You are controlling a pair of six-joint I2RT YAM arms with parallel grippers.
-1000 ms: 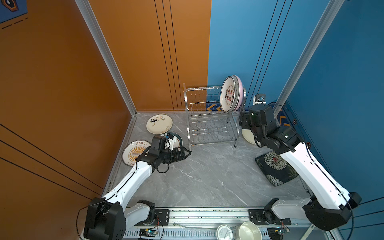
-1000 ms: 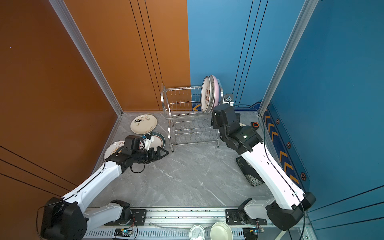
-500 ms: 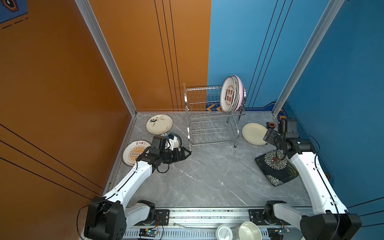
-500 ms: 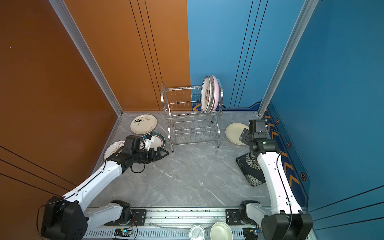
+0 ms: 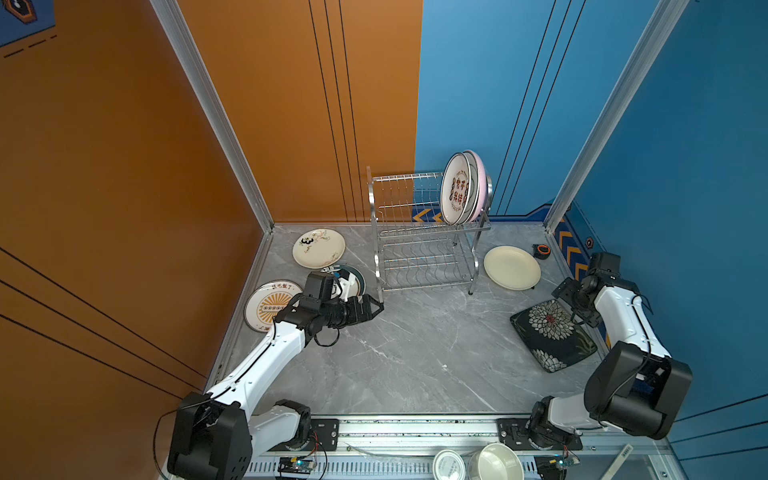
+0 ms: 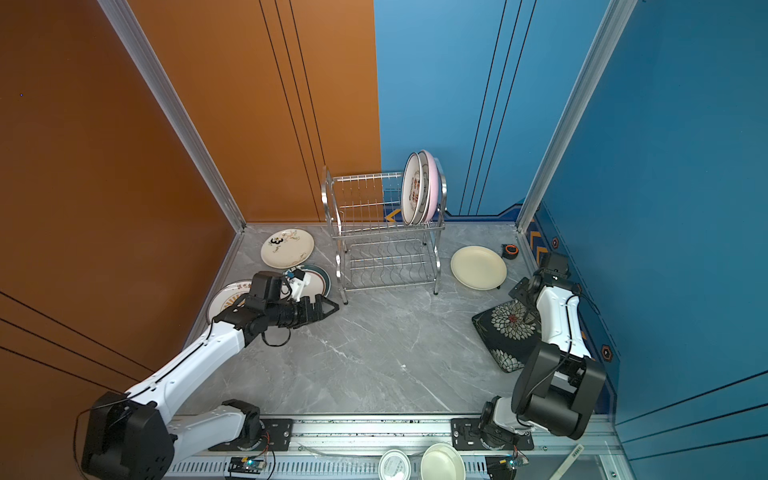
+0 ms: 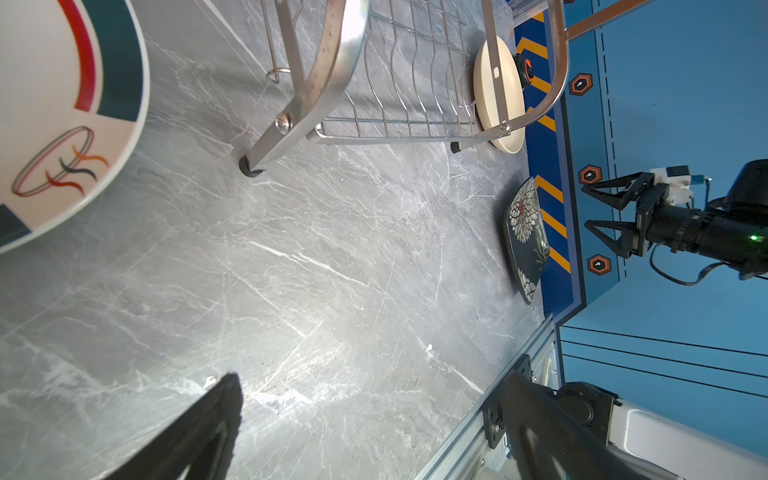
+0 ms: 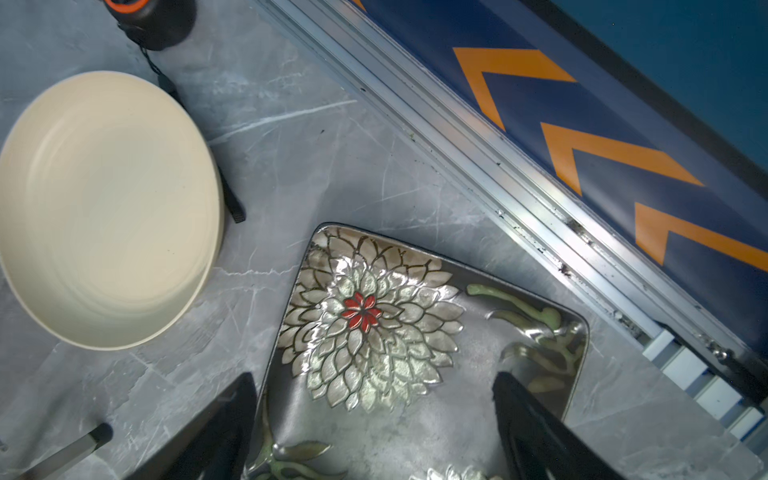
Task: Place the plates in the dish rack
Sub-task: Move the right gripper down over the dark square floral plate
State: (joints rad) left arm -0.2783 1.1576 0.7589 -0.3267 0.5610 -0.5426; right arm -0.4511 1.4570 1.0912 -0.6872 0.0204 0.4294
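Dish rack (image 5: 428,233) stands at the back of the tabletop (image 5: 415,353). A lettered white plate (image 5: 456,195) and a pink plate (image 5: 482,178) stand on edge between the divider wires at the right end of its upper tier, and the lower tier is bare. Right claw (image 7: 587,207) hangs wide and empty over the black floral plate (image 5: 550,334), near the plain cream plate (image 5: 512,267); I judge it is lining up a rim pinch, since a flat plate offers little else. Left claw (image 5: 374,308) is also wide and empty, low by the rack's front leg, near the dark-rimmed plate (image 5: 356,277).
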